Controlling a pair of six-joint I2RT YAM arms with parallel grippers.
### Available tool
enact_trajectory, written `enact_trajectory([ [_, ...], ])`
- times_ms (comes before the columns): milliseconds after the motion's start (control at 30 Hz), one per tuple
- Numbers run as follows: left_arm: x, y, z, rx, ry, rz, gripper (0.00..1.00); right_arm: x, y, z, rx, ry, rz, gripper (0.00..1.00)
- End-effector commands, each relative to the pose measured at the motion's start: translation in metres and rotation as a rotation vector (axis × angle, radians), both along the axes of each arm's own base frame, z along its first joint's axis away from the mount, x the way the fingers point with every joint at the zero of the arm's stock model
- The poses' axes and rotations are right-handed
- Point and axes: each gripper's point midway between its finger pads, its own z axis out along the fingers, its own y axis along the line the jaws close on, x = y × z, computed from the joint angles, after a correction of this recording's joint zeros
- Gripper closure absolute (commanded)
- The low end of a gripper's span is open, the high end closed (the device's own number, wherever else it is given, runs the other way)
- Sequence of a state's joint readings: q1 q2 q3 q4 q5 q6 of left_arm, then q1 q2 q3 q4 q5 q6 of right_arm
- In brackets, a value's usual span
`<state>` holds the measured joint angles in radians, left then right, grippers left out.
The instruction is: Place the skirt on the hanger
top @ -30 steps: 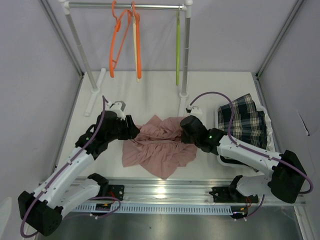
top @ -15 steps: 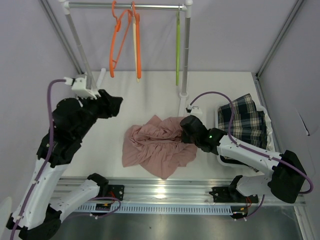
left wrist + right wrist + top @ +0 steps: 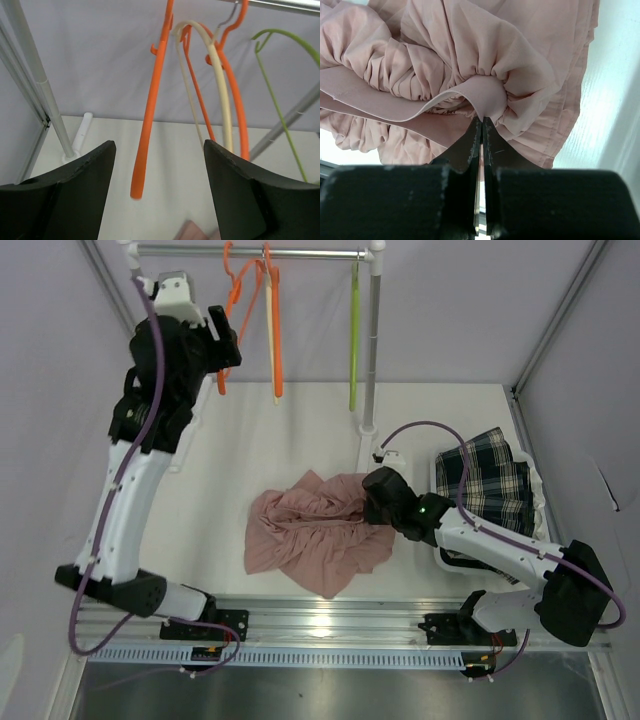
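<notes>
Skirt (image 3: 487, 480) – where's it sitting? (op)

It's the pink garment (image 3: 318, 530), in the middle of the table. It lies bunched on the white table top. Your right gripper is on it. (spotter)

And the hanger? (op)

Hanger (image 3: 220, 85), the cream one, hangs on the rail (image 3: 300, 253) beyond the pink garment and a bit to its left, btw two orange hangers (image 3: 150, 100). A lime-green hanger (image 3: 355, 340) is on the same rail, beyond the garment and slightly to its right. (spotter)

L side? (op)

Your left gripper (image 3: 157, 147) is up high, beyond and left of the pink garment and well apart from it, facing the hangers. Its jaws are spread wide w/ nothing held. In the wrist view the nearest orange hanger's lower end shows in the gap, farther back. Can't tell if anything touches. (spotter)

R side? (op)

Your right gripper (image 3: 481, 120) is low at the pink garment's right edge. Its fingers (image 3: 470, 145) are pressed together w/ a gathered fold of the pink fabric pinched at the tips. The rest of the garment spreads out left of that grip, crumpled on the table (image 3: 300, 430). (spotter)
</notes>
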<state>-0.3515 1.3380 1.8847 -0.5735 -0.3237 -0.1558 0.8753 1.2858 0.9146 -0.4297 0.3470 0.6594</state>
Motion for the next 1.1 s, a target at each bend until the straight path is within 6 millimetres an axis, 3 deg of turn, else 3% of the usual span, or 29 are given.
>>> enact_trajectory([
  [0, 0.032, 0.006, -0.008, 0.053, 0.047, -0.014, 0.23, 0.010, 0.009, 0.022, 0.028, -0.037, 0.021, 1.00],
  [100, 0.054, 0.005, -0.004, 0.052, 0.037, -0.054, 0.22, 0.009, 0.010, 0.026, 0.034, -0.042, 0.033, 1.00],
  [267, 0.084, 0.000, -0.013, 0.048, 0.053, -0.122, 0.22, 0.008, 0.013, 0.022, 0.038, -0.030, 0.051, 1.00],
  [533, 0.101, -0.003, -0.027, 0.052, 0.069, -0.142, 0.24, 0.008, 0.017, 0.016, 0.037, -0.019, 0.068, 1.00],
  [833, 0.108, -0.010, -0.031, 0.040, 0.055, -0.170, 0.38, 0.009, 0.018, 0.015, 0.038, -0.018, 0.069, 1.00],
  [1067, 0.107, -0.008, -0.028, 0.044, 0.047, -0.161, 0.60, 0.009, 0.019, 0.014, 0.038, -0.017, 0.073, 1.00],
])
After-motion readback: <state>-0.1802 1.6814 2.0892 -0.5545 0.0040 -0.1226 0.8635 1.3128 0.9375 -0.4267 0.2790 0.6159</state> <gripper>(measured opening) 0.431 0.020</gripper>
